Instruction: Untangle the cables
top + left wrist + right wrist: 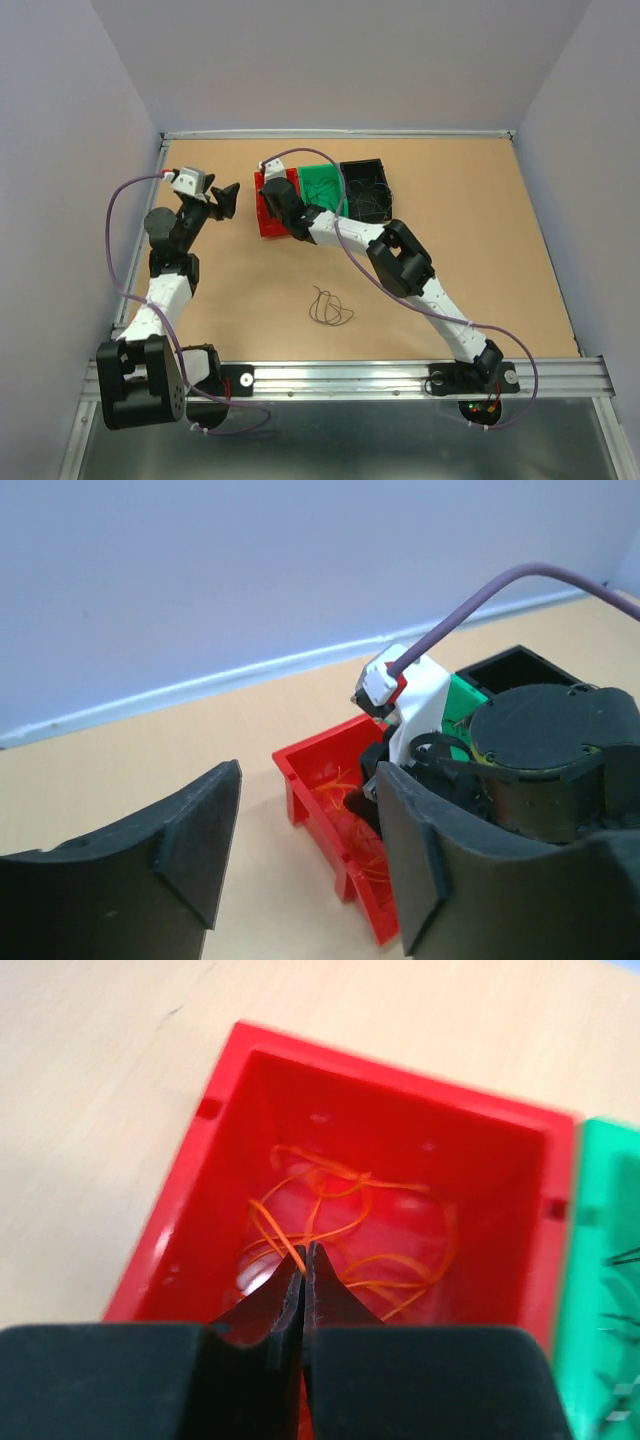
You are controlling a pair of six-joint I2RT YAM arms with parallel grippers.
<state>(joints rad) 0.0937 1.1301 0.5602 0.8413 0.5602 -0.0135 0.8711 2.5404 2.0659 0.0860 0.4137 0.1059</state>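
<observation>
A red plastic bin [268,224] stands on the tan wooden table [480,250]. It is the leftmost of three bins in a row. A green plastic bin [312,172] touches the red bin's right side, and a black plastic bin [362,162] sits just beyond the green one. Thin dark wires [325,190] lie curled inside the green bin. The right gripper [275,196] hangs over the red bin and hides much of its inside. The left gripper [226,200] hovers just left of the red bin, apart from it. A small loose tangle of thin dark cables [330,308] lies on the table, well apart from the red bin on the side toward the arm bases.
</observation>
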